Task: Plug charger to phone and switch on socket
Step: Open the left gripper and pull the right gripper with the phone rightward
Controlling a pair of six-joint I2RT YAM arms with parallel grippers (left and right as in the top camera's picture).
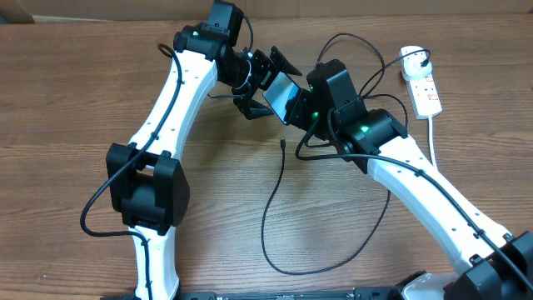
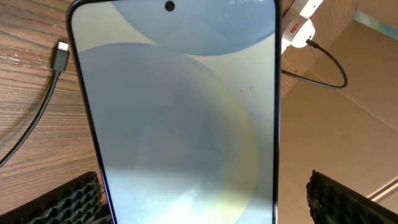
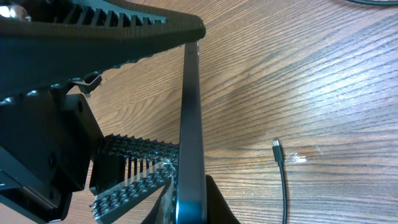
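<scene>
worktop (image 1: 67, 100): we see brown wood grain, matt
phone (image 2: 180, 118): we see smooth glossy glass, with a dark, slightly shiny edge
left tool fingers (image 2: 68, 202): we see black ribbed pads, matt
charger (image 1: 271, 217): we see thin black cable, smooth
socket (image 1: 423, 87): we see white plastic, smooth

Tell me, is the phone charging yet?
Not yet. The right gripper pinches the phone by its edge, and the left gripper stands open around it. The charger tip lies loose on the table. Its plug sits in the socket. Still left: plugging in the phone, then switching on.
</scene>
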